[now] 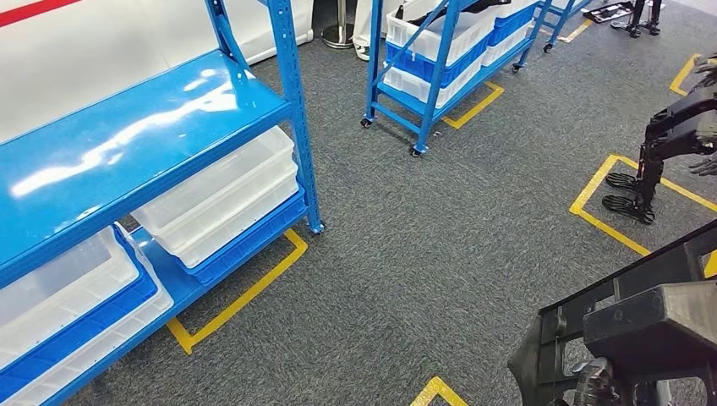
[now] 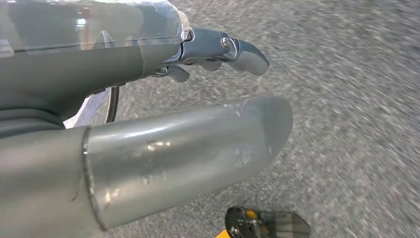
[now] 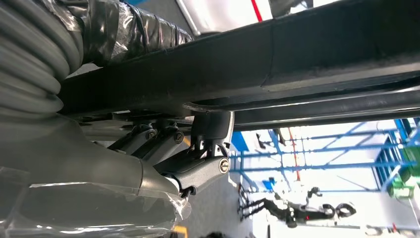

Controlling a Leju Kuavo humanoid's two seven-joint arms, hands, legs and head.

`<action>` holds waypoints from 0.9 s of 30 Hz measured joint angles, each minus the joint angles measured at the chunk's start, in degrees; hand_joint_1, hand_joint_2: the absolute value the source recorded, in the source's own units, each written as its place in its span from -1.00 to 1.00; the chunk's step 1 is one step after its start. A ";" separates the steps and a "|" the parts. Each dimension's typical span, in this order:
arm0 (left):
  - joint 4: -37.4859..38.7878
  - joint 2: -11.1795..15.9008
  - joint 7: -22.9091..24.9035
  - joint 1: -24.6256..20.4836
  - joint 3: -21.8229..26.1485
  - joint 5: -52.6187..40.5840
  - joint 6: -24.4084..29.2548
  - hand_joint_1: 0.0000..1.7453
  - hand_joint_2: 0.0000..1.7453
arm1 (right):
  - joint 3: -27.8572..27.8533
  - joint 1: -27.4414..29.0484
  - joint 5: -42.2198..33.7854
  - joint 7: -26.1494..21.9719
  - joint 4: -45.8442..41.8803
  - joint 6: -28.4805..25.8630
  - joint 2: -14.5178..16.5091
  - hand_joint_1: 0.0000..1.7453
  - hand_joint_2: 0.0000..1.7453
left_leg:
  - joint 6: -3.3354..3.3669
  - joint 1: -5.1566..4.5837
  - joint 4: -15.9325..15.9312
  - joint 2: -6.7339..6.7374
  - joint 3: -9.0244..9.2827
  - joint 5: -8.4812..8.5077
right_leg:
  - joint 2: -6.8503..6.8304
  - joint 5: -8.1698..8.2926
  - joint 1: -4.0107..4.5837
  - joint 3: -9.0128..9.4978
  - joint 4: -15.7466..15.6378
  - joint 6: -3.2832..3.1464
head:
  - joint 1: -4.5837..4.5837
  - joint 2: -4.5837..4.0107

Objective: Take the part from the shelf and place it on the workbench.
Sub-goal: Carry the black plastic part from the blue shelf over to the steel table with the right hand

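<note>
The part [image 1: 651, 313] is a large black moulded frame at the lower right of the head view, hanging above the carpet. My right hand [image 1: 596, 382] grips it from below, with dark fingers showing under its edge. In the right wrist view the right hand [image 3: 163, 158] has its fingers [image 3: 208, 168] curled up against the black part [image 3: 277, 64]. My left hand [image 2: 148, 99] hangs over the grey carpet. Its thumb [image 2: 198, 148] and fingers [image 2: 233, 49] are spread apart with nothing between them.
A blue shelf [image 1: 127, 135] stands at the left with translucent white bins [image 1: 220, 199] on its lower level. A wheeled blue rack [image 1: 440, 76] with bins stands further back. Yellow tape outlines [image 1: 245, 296] mark the grey carpet. Another dark robot [image 1: 668, 144] stands at the right.
</note>
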 joint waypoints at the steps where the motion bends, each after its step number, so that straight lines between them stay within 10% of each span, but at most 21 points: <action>1: 0.00 0.01 -0.01 -0.07 -0.04 -0.02 -0.02 -1.00 -1.00 | 0.12 0.00 0.17 -0.01 -0.05 -0.17 0.00 1.00 1.00 | -0.28 -0.11 0.02 0.45 0.11 -0.14 | -0.70 0.59 0.21 1.47 -2.67 -0.30 | -0.01 0.00; 6: 0.00 0.10 -0.11 -0.56 -0.17 -0.28 -0.03 -1.00 -1.00 | 0.45 0.25 0.72 -0.03 -0.21 -1.15 0.02 1.00 1.00 | -1.65 -0.11 1.00 0.25 0.24 -1.50 | 0.95 1.06 0.39 1.76 -4.46 -1.70 | -0.03 0.00; 11: 0.00 0.25 -0.17 -0.01 -0.21 -0.86 -0.02 -1.00 -1.00 | 0.82 0.28 0.39 0.00 -0.03 -0.25 0.04 1.00 1.00 | -2.04 0.08 15.36 -4.23 -6.48 -8.30 | 3.81 1.43 0.36 1.62 -4.65 -2.61 | -0.04 0.00; 16: 0.00 0.26 -0.28 0.03 -0.21 -1.10 0.03 -1.00 -1.00 | 0.81 0.21 0.28 0.01 0.32 0.86 0.04 1.00 1.00 | -1.54 0.38 3.57 -8.06 -2.00 -0.47 | 7.57 1.35 0.39 1.41 -3.82 -2.21 | -0.03 0.00; 18: 0.00 0.26 -0.28 -0.01 -0.22 -1.25 0.10 -1.00 -1.00 | 0.83 0.16 0.27 0.01 0.33 1.23 0.04 1.00 1.00 | -1.25 0.28 1.20 -9.53 -1.13 -0.35 | 8.91 1.60 0.25 0.81 -3.61 -1.46 | -0.03 0.00; 20: 0.00 0.20 -0.27 -0.09 -0.21 -1.34 0.15 -1.00 -1.00 | 0.85 0.23 0.28 0.01 0.33 1.56 0.04 1.00 1.00 | -0.66 0.29 0.73 -8.20 -0.96 -0.03 | 10.10 1.96 0.06 0.34 -3.69 -0.65 | -0.03 0.00; 24: 0.00 0.14 -0.30 -0.03 -0.20 -1.38 0.21 -1.00 -1.00 | 0.81 0.16 0.05 0.01 0.40 2.13 0.01 1.00 1.00 | 0.56 0.38 -0.15 -4.76 -0.75 0.65 | 4.17 -3.33 0.24 -3.92 5.02 0.19 | 0.30 0.00; 27: 0.00 0.21 -0.22 0.17 -0.19 -1.42 0.24 -1.00 -1.00 | 0.79 0.06 -0.30 0.04 0.78 2.78 0.00 1.00 1.00 | 0.56 0.07 -0.11 -2.04 -0.73 0.43 | 2.41 -5.42 -0.14 -6.86 11.76 0.57 | 0.32 0.00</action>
